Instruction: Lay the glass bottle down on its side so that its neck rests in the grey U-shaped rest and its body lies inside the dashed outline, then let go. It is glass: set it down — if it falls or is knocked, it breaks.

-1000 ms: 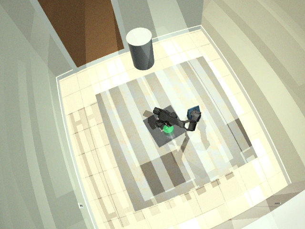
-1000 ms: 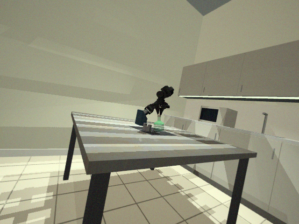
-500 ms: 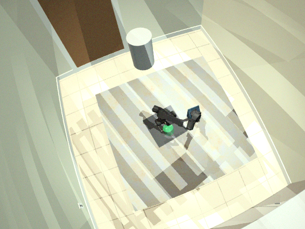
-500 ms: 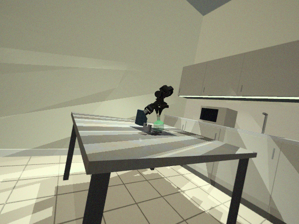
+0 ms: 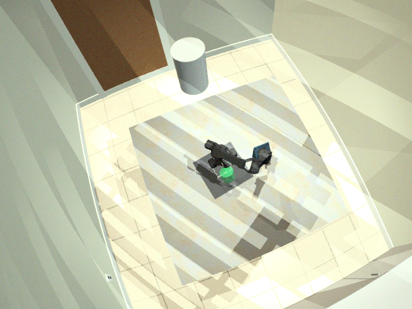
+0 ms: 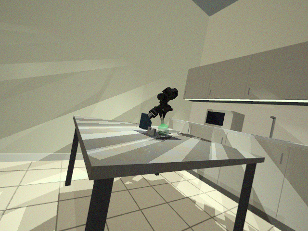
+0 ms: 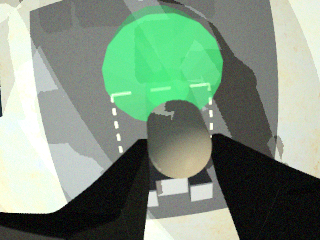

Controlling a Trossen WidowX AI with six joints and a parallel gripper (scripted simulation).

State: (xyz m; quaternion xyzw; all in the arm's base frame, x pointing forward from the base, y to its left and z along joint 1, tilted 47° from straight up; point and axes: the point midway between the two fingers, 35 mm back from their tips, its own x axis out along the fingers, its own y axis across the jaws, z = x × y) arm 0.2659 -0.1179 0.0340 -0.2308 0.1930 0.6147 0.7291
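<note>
The glass bottle has a translucent green body [image 5: 227,175] [image 6: 163,129] [image 7: 162,55] and a grey-beige neck [image 6: 162,121] [image 7: 179,145]. My gripper [image 6: 162,116] [image 7: 179,144] is shut on the neck from above. The bottle is neck up and near upright in the exterior view; a slight tilt, or a gap under its base, cannot be told. The dashed outline [image 7: 121,93] shows partly through the body in the wrist view; the body reaches past its far edge there. The grey U-shaped rest [image 6: 151,131] [image 7: 201,192] stands beside the bottle, partly hidden behind the neck and fingers in the wrist view.
A dark grey mat [image 5: 215,191] lies under the bottle, outline and rest. A dark blue panel [image 5: 261,148] [image 6: 145,121] stands by the arm's base, on the rest's side of the bottle in the exterior view. The arm [image 5: 229,157] reaches over the mat.
</note>
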